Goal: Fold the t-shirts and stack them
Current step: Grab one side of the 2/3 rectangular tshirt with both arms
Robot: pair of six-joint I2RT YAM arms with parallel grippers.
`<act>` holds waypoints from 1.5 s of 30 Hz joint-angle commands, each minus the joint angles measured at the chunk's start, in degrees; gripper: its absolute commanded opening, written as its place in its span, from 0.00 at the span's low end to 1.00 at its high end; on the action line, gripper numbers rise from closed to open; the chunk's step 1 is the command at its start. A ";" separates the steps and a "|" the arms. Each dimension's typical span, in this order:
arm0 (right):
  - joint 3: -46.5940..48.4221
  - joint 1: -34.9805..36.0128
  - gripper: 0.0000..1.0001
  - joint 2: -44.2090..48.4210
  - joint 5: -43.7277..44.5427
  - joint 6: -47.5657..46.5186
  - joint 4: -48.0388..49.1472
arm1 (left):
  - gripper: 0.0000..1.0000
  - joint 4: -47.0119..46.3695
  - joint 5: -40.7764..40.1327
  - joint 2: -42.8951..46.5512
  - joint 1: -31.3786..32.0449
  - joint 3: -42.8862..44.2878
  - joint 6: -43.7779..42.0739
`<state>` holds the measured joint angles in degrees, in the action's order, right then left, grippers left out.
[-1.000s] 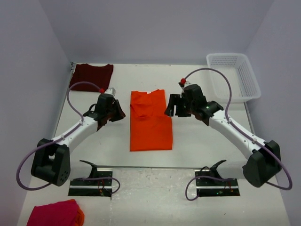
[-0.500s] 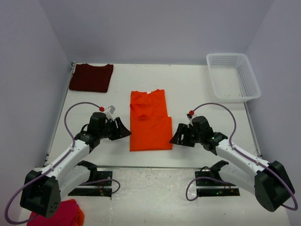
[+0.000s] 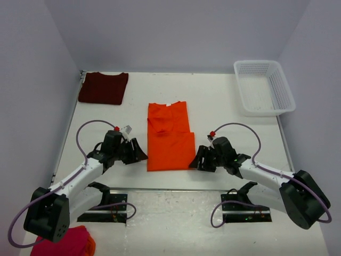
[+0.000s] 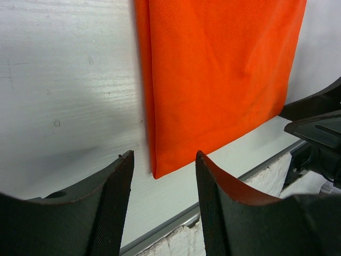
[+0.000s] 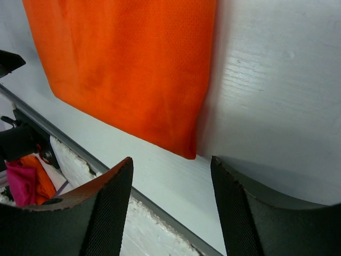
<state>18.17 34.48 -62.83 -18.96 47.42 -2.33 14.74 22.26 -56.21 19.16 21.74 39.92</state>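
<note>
Both grippers stand spread wide and hold nothing. The wrist views make this plain; the top view shows only dark blocks low over the table [image 3: 224, 96].

The left gripper [image 4: 162, 160] has the near-left corner of the orange shirt [image 4: 213, 80] in the gap between its fingers, the cloth flat on the white top. At 3 o'clock in that view a dark part of the other arm shows beyond the shirt's far edge. The right gripper [image 5: 171, 162] frames the near-right corner likewise, the corner lying nearer the finger at 3 o'clock. At 8 o'clock of that view a bundle [image 5: 18, 178] of pink and orange cloth shows past the rail [image 5: 96, 160].

Only the top view gives the wider layout. The orange shirt lies mid-table, folded into a long strip, collar toward 12 o'clock, one gripper at its 8 o'clock corner and one at 4 o'clock. The maroon shirt [image 3: 103, 87] lies folded at 11 o'clock, well apart. A white basket [image 3: 282, 88] sits at 1 o'clock.
</note>
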 commanded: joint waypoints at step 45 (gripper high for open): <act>5.03 5.25 0.00 4.38 3.40 1.98 -2.07 | 0.65 -1.12 7.53 -2.77 0.09 -3.63 2.00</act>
<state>20.86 39.38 -59.75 -17.21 49.95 -2.24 15.59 26.72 -59.40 19.16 19.22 40.80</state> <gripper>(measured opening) 0.007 0.646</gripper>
